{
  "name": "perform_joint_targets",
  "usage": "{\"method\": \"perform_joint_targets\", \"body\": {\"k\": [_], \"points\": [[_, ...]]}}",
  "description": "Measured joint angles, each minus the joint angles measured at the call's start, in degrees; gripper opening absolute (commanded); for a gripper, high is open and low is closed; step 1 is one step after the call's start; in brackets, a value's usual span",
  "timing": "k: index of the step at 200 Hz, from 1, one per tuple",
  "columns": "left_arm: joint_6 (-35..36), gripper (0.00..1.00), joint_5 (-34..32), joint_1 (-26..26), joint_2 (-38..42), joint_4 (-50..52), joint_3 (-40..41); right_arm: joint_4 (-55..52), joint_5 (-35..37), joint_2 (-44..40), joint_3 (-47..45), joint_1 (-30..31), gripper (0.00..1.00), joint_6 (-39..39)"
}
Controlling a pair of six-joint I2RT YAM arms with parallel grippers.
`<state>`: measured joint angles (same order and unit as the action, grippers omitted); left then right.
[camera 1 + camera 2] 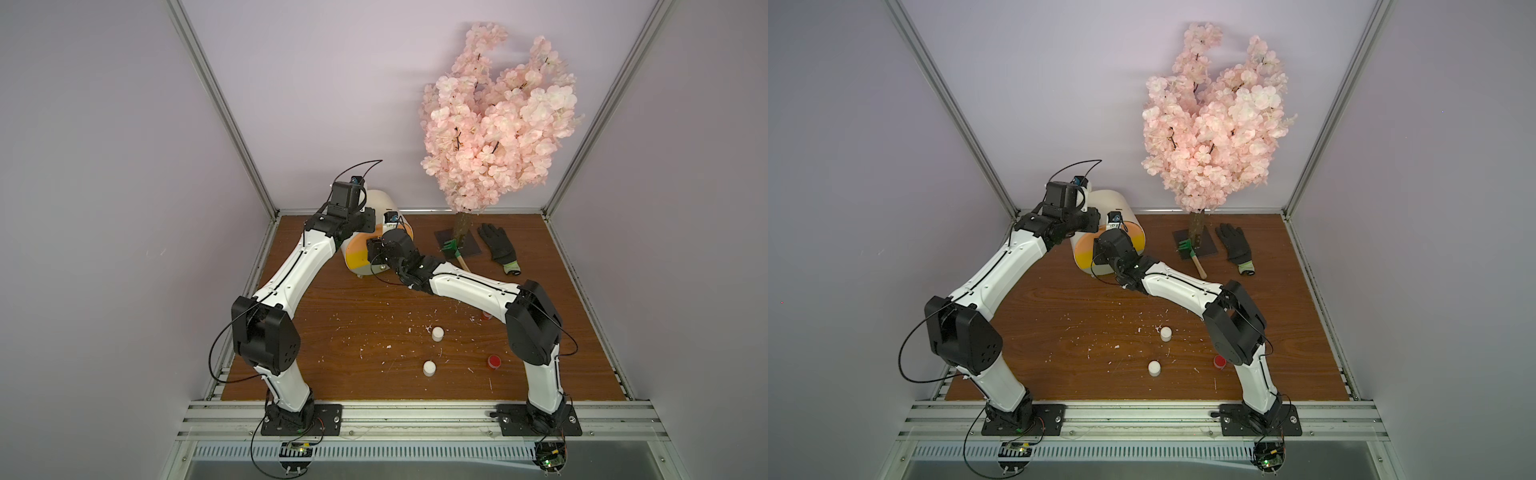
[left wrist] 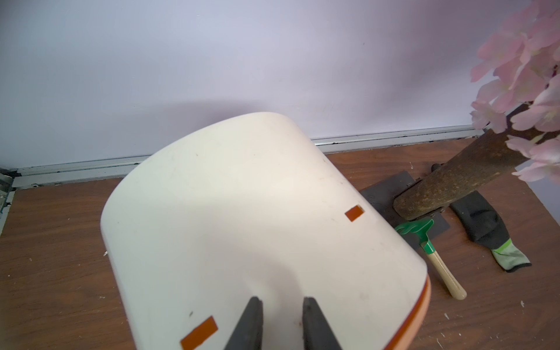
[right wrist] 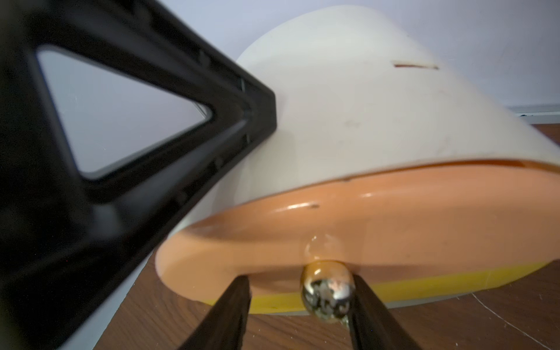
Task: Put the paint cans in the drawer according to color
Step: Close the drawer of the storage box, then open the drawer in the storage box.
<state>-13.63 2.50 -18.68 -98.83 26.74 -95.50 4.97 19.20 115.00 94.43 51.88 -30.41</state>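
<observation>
Rounded glossy cream drawer (image 3: 363, 121), shiny spherical knob (image 3: 327, 292)

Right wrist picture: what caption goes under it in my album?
Right gripper straddles the peach drawer's gold knob; left gripper rests on the cream cabinet.

My left arm (image 1: 291, 266) reaches forward off a bent elbow, with the wrist raised and pitched down and the left gripper (image 2: 281, 303) jaws nearly together. My right arm (image 1: 469, 289) runs low from its raised elbow, forward and across toward the left one, with the right gripper (image 3: 298, 278) fingers spread, not clamped. The two grippers sit close to each other.
</observation>
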Motion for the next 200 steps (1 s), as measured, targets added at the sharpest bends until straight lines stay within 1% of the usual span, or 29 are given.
{"method": "perform_joint_targets", "body": {"k": [24, 38, 52, 81, 104, 146, 200], "points": [[0.0, 0.29, 0.0, 0.0, 0.1, 0.1, -0.1, 0.3, -0.2, 0.0, -0.1, 0.0, 0.61, -0.1], [0.0, 0.3, 0.1, 0.0, 0.1, 0.7, -0.5, 1.7, -0.6, -0.5, -1.7, 0.0, 0.63, -0.3], [-0.2, 0.31, 0.5, 0.0, 0.1, 1.9, -1.3, 2.7, -1.6, -2.4, -5.4, 0.0, 0.64, -0.7], [-0.9, 0.31, 1.9, 0.4, 0.1, 4.5, -3.7, 4.3, -3.0, -8.9, -15.4, 0.0, 0.65, -2.2], [-1.0, 0.31, 3.0, 0.7, 0.1, 3.9, -5.1, 5.8, -3.4, -11.7, -18.8, -0.2, 0.63, -3.0], [-1.2, 0.3, 4.8, 1.4, -1.2, 3.1, -5.1, 10.6, -6.3, -11.6, -21.0, -1.8, 0.59, -6.4], [-1.0, 0.3, 5.4, 1.5, -3.0, 2.0, -5.0, 13.5, -7.5, -7.6, -20.5, -3.0, 0.57, -9.2]]}}
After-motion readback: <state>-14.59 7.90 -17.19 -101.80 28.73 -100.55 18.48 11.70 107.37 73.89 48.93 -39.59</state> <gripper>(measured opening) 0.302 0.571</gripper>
